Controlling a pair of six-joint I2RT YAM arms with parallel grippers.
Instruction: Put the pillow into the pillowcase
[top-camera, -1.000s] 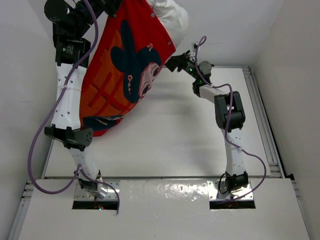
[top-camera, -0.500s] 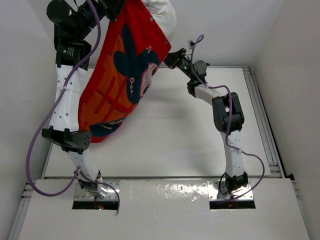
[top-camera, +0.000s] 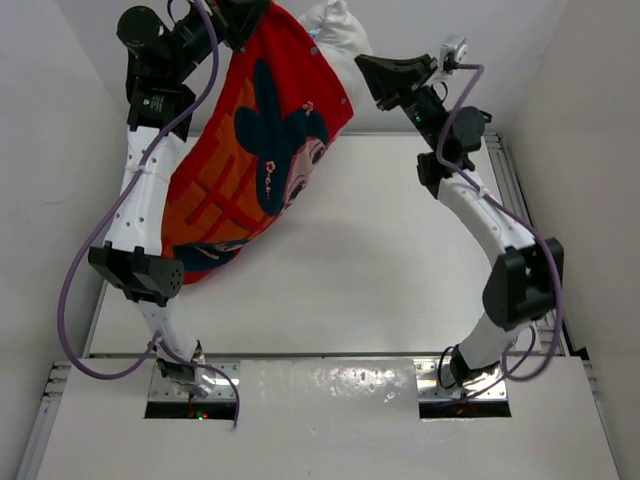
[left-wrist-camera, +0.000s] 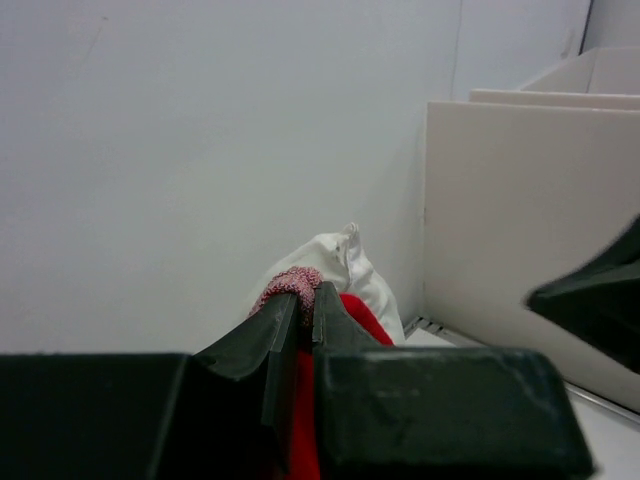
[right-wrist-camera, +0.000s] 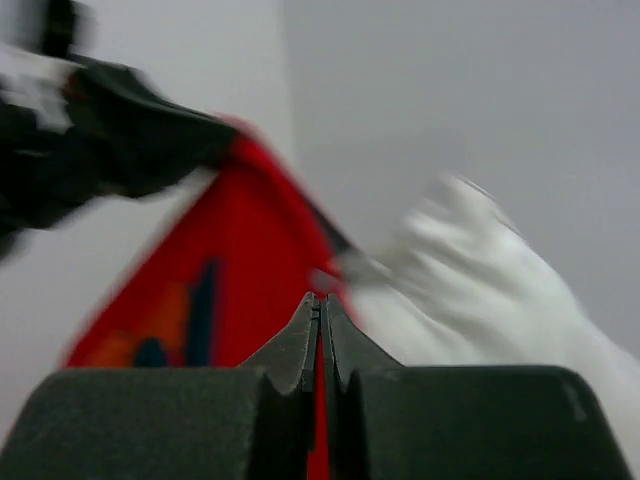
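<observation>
Left gripper (left-wrist-camera: 300, 303) is clenched on a bunched edge of the pillowcase (left-wrist-camera: 289, 284), with the pinkish reverse showing at the fingertips. Just beyond the pinch, the pillow (left-wrist-camera: 335, 262) pokes white out of the case. Below that hand the case hangs slack, its red-orange cartoon face outward, partly behind the left arm. Its lower end hangs over the left side of the table (top-camera: 380, 270); contact is unclear. The left arm is reared tall and folded at the top, with a purple cable (top-camera: 85, 260) looping alongside. Right gripper (top-camera: 362, 66) is pressed shut, its tips aimed at the pillow from just beside it. Whether it has caught any cloth cannot be told, as the wrist view is blurred. The right arm is stretched high and forward.
</observation>
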